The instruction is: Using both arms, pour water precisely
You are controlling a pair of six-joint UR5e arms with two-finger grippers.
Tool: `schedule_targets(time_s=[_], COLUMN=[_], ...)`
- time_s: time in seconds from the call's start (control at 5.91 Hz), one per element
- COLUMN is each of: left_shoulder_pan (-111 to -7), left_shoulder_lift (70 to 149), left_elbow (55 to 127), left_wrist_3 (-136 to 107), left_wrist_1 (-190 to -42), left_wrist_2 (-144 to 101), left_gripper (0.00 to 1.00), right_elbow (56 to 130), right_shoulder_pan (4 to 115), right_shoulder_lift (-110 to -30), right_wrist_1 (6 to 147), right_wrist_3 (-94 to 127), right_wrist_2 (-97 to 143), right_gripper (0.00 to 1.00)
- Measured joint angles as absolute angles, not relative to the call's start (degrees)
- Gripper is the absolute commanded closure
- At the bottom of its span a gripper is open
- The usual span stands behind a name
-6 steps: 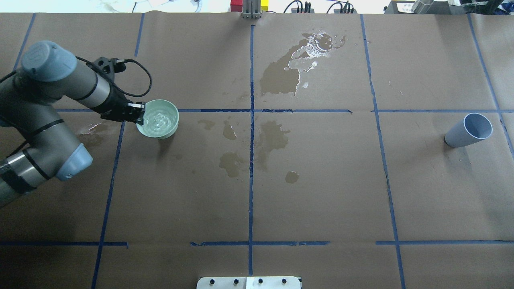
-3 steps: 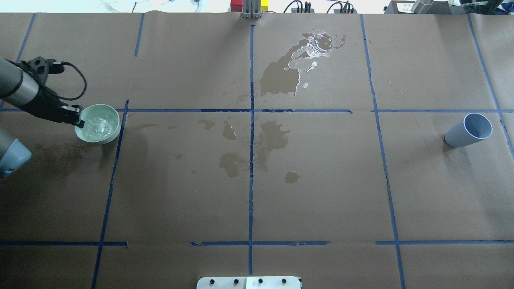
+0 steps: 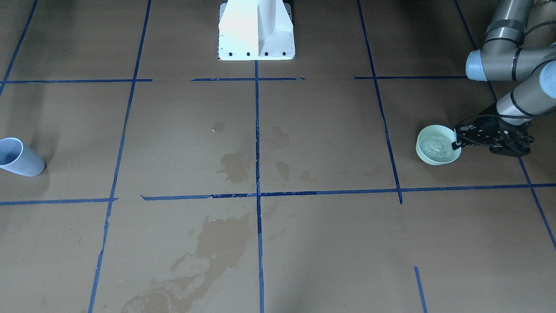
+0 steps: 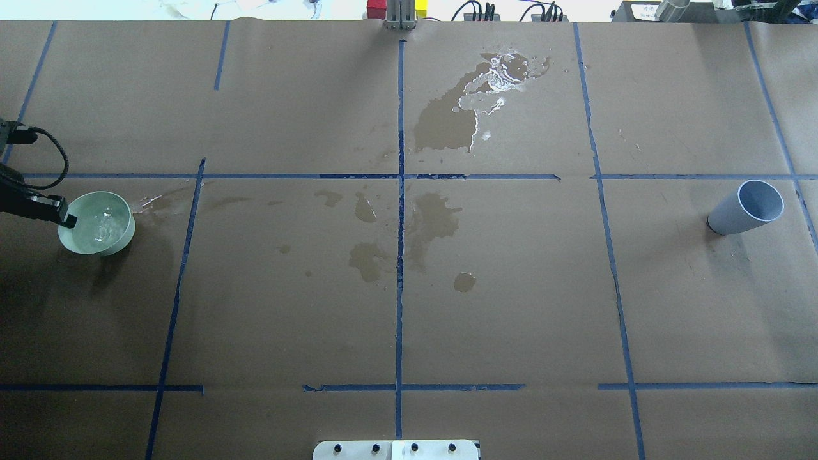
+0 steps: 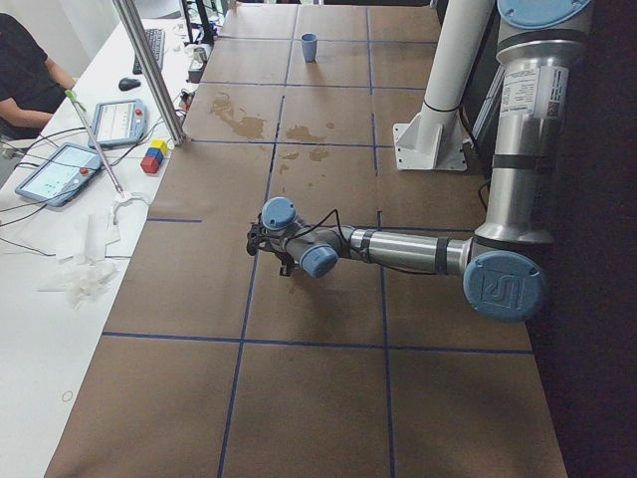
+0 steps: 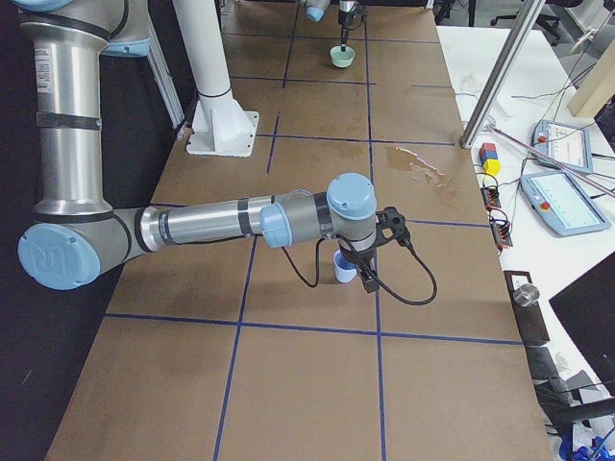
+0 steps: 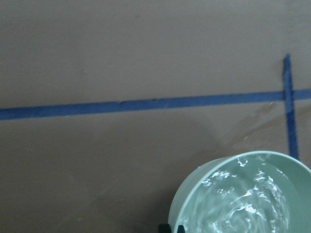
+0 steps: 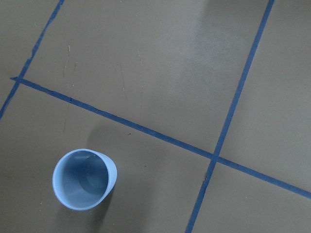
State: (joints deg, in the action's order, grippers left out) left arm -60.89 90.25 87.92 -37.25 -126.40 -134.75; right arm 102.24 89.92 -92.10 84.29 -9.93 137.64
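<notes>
From the front: grips with left claw (image 3: 456, 142) the rim of green bowl (image 3: 434, 161), water (image 3: 434, 145) inside, just beside the fingertips. From overhead: same narrow pinch. From right side: right claw (image 6: 364, 279) near blue cup (image 6: 341, 269); cannot tell if wide or narrow. On left wrist: rippling water just ahead.
</notes>
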Motion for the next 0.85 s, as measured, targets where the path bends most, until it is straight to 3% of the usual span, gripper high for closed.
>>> schedule_targets(time_s=[0.34, 0.51, 0.68, 0.85], left_shoulder_pan=[-60.98, -60.99, -61.1, -61.65], left_shoulder_lift=[88.43, 88.29, 88.19, 88.12], left_elbow=[87.26, 86.65, 86.26, 86.0], left_wrist_3=[-36.16, -36.01, -35.96, -35.97], left_wrist_1=[-127.76, -127.97, -128.03, -128.05], left_wrist_2=[-134.85, -134.89, -134.94, -134.98], left_gripper=[0.99, 0.68, 0.01, 0.0], right_elbow=[102.31, 102.35, 102.42, 102.45], right_shoulder_pan=[89.83, 89.75, 89.69, 89.66], right_shoulder_lift=[-92.05, -92.03, -92.02, -91.99], right_wrist_1=[84.42, 84.45, 84.46, 84.46], right_wrist_3=[-9.87, -9.79, -9.71, -9.68], right_wrist_2=[137.64, 137.64, 137.64, 137.64], right_gripper=[0.0, 0.0, 0.0, 0.0])
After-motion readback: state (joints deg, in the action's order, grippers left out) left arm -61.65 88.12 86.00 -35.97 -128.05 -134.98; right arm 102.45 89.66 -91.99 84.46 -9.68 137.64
